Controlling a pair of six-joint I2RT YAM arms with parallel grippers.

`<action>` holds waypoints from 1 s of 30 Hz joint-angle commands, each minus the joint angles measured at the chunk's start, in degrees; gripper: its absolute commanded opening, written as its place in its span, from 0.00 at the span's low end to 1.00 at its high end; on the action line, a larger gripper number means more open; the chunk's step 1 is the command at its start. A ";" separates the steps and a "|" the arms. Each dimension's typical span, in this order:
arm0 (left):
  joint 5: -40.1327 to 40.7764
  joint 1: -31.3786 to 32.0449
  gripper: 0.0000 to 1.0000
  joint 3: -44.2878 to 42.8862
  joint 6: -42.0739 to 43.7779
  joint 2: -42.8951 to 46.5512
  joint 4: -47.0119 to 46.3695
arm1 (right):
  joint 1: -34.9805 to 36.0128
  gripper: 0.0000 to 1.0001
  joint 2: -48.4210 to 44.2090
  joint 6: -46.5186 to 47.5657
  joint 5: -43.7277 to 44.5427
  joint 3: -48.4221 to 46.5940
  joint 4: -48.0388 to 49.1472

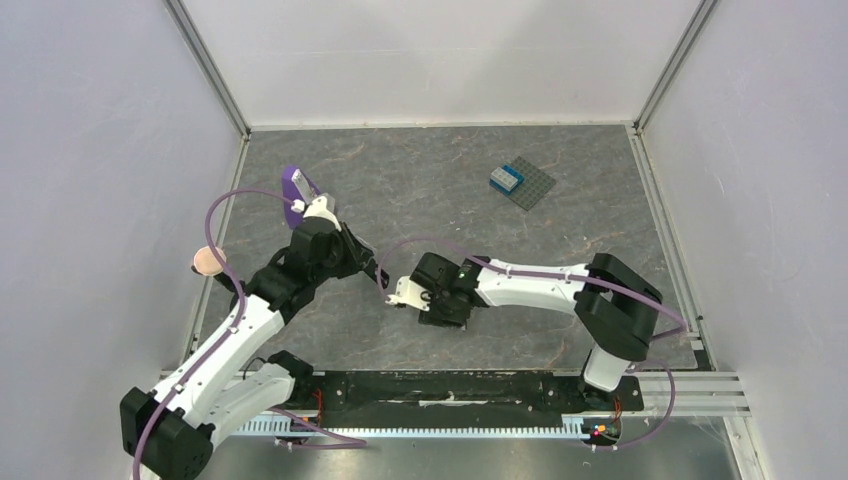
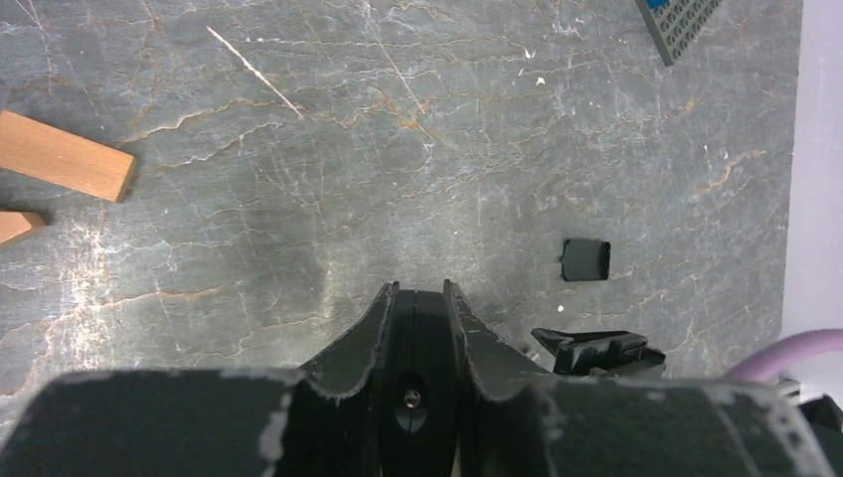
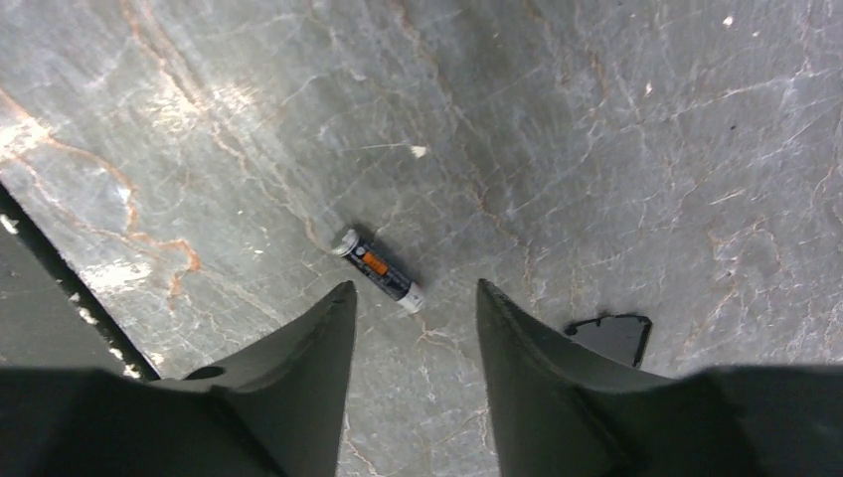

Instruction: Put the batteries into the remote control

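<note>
My left gripper [image 2: 419,290] is shut on the remote control [image 2: 418,348], a slim black bar seen end-on between the fingers. In the top view the left gripper [image 1: 376,276] sits left of centre, close to my right gripper [image 1: 402,296]. The right gripper [image 3: 415,288] is open and low over the table. One battery [image 3: 378,270], dark with an orange band and silvery ends, lies flat just beyond its fingertips, untouched. A second battery is not in view. A small black cover plate [image 3: 611,338] lies on the table beside the right finger; it also shows in the left wrist view [image 2: 585,260].
Two orange-brown wooden pieces [image 2: 65,156] lie at the left of the left wrist view. A dark grey studded baseplate [image 1: 524,182] with a blue brick [image 1: 506,178] sits at the back right. A purple object [image 1: 296,195] and a pinkish round object [image 1: 207,260] are at the left.
</note>
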State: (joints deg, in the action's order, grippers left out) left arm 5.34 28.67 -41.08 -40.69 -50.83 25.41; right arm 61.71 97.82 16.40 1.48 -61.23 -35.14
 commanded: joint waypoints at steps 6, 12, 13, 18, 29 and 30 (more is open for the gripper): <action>-5.08 -2.33 0.02 -1.33 1.98 -0.29 -2.25 | -2.74 0.30 6.23 4.58 -4.15 -6.10 -5.04; -7.48 -2.80 0.02 -1.37 1.52 -2.09 -4.05 | -2.74 0.28 5.56 3.30 -4.68 -2.84 -2.91; -7.70 -2.77 0.02 -1.48 1.50 -2.33 -4.22 | -2.74 0.27 5.46 3.21 -5.37 -2.27 -2.46; -8.41 -2.99 0.02 -1.73 1.20 -3.46 -4.92 | -2.74 0.11 5.91 0.44 -6.62 -2.31 -1.78; -22.82 -2.98 0.02 4.69 0.31 -4.86 -17.72 | -3.18 0.03 -12.00 -13.23 -5.60 4.93 4.52; -26.83 -2.85 0.02 5.89 -0.39 -5.67 -21.83 | -3.19 0.04 -14.87 -14.73 -5.53 5.80 4.63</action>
State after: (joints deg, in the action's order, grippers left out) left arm -8.38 25.80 -38.72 -40.40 -54.83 16.86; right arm 58.65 93.58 8.91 -3.40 -57.69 -33.67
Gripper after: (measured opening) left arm 0.235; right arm 0.078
